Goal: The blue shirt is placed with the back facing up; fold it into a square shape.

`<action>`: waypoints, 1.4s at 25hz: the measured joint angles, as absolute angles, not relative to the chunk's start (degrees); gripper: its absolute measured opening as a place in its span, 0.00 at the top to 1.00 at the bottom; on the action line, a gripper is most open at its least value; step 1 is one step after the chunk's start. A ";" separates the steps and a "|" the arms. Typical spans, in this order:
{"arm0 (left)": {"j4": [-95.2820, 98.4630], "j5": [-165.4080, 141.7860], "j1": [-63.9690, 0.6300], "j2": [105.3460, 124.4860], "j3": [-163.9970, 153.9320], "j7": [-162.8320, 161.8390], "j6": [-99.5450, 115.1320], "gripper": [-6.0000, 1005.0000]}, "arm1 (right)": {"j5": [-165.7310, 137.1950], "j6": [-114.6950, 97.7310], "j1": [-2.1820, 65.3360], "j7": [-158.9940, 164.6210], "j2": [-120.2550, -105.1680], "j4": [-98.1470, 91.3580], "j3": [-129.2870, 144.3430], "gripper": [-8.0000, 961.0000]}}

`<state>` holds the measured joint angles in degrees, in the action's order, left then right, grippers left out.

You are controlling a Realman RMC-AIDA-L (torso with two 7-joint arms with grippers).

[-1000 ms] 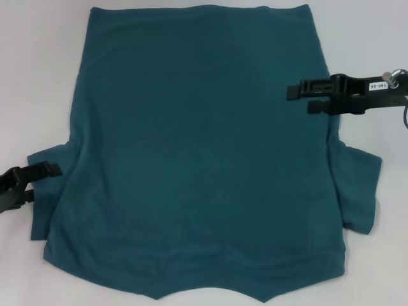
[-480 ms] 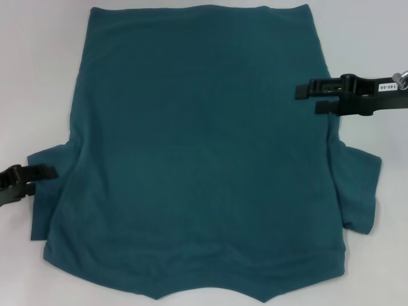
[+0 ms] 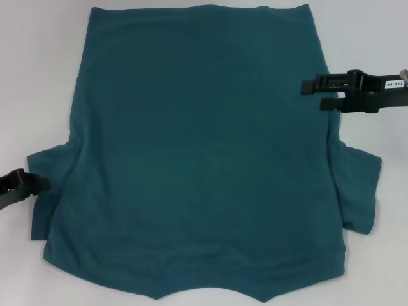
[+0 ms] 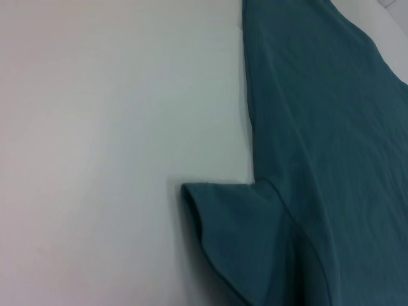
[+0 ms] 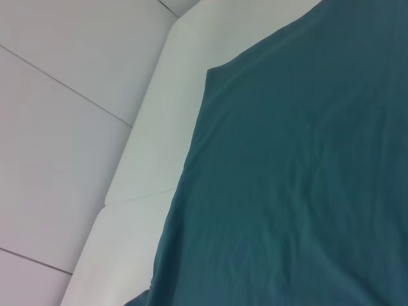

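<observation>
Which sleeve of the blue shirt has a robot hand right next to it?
The left sleeve: the left gripper sits at its edge. The right gripper is farther up.

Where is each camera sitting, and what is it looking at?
Head view: on the robot's head, looking down at the blue shirt on the white table; left claw and right claw show at its sides.
Left wrist view: on the left arm, sees a sleeve; no claw.
Right wrist view: on the right arm, sees the shirt's edge; no claw.
Shared: the shirt.

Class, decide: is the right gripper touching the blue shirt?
No. In the head view the right gripper overlaps the blue shirt at its edge, but it is well above the cloth.
</observation>
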<state>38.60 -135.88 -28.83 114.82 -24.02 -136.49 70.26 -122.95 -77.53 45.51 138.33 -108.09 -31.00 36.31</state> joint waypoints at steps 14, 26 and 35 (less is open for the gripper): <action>39.24 -136.28 -28.61 115.00 -24.17 -136.24 70.88 1.00 | -122.96 -77.51 45.42 138.34 -108.11 -31.03 36.14 0.11; 49.25 -144.83 -29.99 116.04 -30.75 -138.71 69.96 1.00 | -122.96 -77.52 45.19 138.34 -108.11 -31.03 35.59 0.11; 50.69 -147.76 -31.78 113.70 -32.46 -139.13 70.00 1.00 | -122.93 -77.52 45.17 138.85 -107.94 -31.09 35.59 0.11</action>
<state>50.69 -147.76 -31.78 113.70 -32.46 -139.13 70.00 -122.93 -77.52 45.17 138.85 -107.94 -31.09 35.59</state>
